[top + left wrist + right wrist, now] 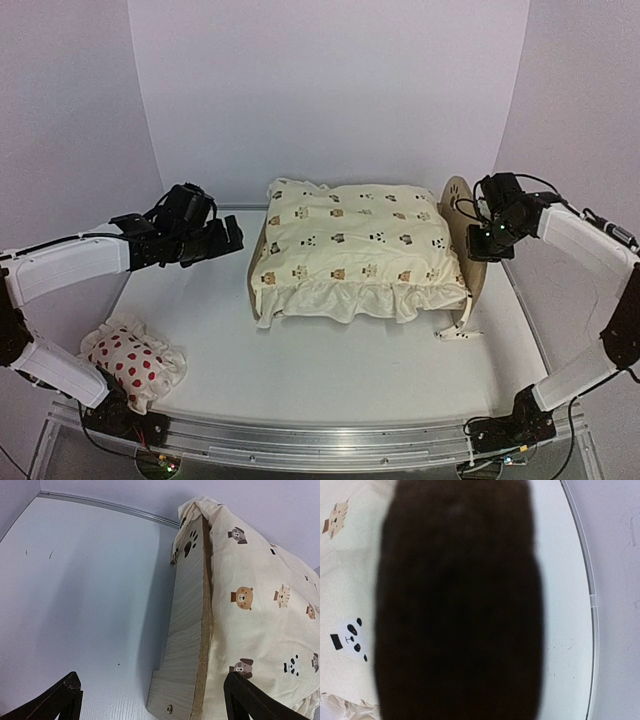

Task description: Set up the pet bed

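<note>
The pet bed (476, 275) stands across the middle of the table, its base hidden under a cream animal-print cushion (355, 245). At its right end rises the rounded headboard (455, 195) with a paw print. My right gripper (478, 220) sits at that headboard's top rim, shut on it. In the right wrist view a dark blurred mass (460, 600) fills the middle and hides the fingers. My left gripper (232, 238) hangs open just left of the bed. In its wrist view the wooden end board (187, 630) with a paw print lies between the spread fingers (65, 700).
A small white pillow with red spots (130, 360) lies at the near left by the left arm's base. The cushion's ties (455, 330) trail onto the table at the bed's near right corner. A raised rim (587, 580) edges the table on the right.
</note>
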### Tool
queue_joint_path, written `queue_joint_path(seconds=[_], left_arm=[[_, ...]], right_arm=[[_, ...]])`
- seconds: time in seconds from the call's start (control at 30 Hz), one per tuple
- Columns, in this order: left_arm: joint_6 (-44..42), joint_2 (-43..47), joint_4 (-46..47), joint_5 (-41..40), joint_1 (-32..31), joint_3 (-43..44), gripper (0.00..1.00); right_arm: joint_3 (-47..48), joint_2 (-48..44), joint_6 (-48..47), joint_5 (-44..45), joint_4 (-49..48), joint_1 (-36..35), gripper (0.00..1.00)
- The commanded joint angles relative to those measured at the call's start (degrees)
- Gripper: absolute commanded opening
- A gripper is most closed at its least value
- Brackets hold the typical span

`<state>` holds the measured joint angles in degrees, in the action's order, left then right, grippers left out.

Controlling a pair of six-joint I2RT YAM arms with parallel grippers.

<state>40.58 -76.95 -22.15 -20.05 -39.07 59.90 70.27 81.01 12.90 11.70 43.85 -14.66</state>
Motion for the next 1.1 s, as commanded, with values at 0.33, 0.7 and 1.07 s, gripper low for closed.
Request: queue_joint_path(seconds=[0.33, 0.7, 1.07], left_arm=[[-12.59, 1.77, -1.96, 6.38, 0.05, 3.47, 0.97], [-14.72, 2.27, -1.57, 7.8, 0.06, -1.2, 0.97], [-19.29, 5.91, 4.12, 8.52, 0.05, -5.98, 0.98]], right_arm=[[-0.3, -9.15, -2.71, -9.61, -0.15, -0.8, 0.0], [5.56, -11.68, -5.35, -4.58, 6.69, -0.81, 0.88], [17.33, -6.6, -0.49, -17.0, 8.12, -1.11, 0.96]])
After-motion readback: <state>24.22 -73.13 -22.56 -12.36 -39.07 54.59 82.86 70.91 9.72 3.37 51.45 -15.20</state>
